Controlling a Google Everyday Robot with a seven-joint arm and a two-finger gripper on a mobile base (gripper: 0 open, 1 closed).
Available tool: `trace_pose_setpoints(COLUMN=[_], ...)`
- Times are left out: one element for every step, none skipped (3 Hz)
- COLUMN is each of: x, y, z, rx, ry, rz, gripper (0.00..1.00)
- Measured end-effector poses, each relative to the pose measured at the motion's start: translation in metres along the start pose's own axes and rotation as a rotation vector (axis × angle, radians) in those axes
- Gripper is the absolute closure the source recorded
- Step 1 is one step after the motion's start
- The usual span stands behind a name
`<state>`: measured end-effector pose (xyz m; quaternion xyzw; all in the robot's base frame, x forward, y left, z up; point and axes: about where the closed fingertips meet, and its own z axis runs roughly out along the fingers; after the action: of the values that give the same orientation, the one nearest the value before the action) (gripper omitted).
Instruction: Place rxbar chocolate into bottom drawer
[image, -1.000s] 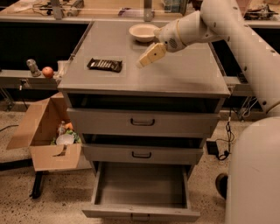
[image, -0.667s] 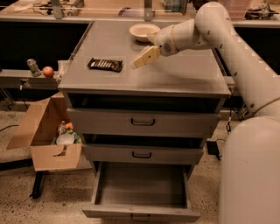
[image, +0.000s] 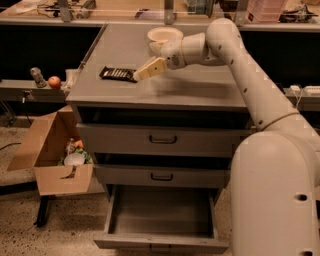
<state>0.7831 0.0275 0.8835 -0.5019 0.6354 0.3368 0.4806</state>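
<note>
The rxbar chocolate (image: 117, 74) lies flat on the grey cabinet top (image: 200, 85), near its left side, a dark wrapper with pale lettering. My gripper (image: 142, 73) hovers just right of the bar, its tan fingertips (image: 150, 68) pointing left and down, almost at the bar's right end. The bottom drawer (image: 160, 217) is pulled out and open below, its inside bare. The two upper drawers are shut.
A cream bowl (image: 164, 34) sits at the back of the cabinet top, behind my wrist. An open cardboard box (image: 55, 150) with items stands on the floor at the left. A red apple (image: 54, 81) and a small can (image: 36, 77) rest on a left shelf.
My gripper has swung left across the cabinet top and lower, from near the bowl to right beside the bar. The bar and drawer have not moved.
</note>
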Motion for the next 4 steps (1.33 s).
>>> trace_pose_setpoints(x=[0.004, 0.007, 0.008, 0.009], y=[0.003, 0.004, 0.003, 0.003], z=[0.025, 0.042, 0.056, 0.074], rx=[-0.044, -0.069, -0.081, -0.067], ry=[0.021, 0.036, 0.033, 0.060], rz=[-0.010, -0.011, 0.006, 0.050], gripper=[0.00, 0.00, 0.00, 0.00])
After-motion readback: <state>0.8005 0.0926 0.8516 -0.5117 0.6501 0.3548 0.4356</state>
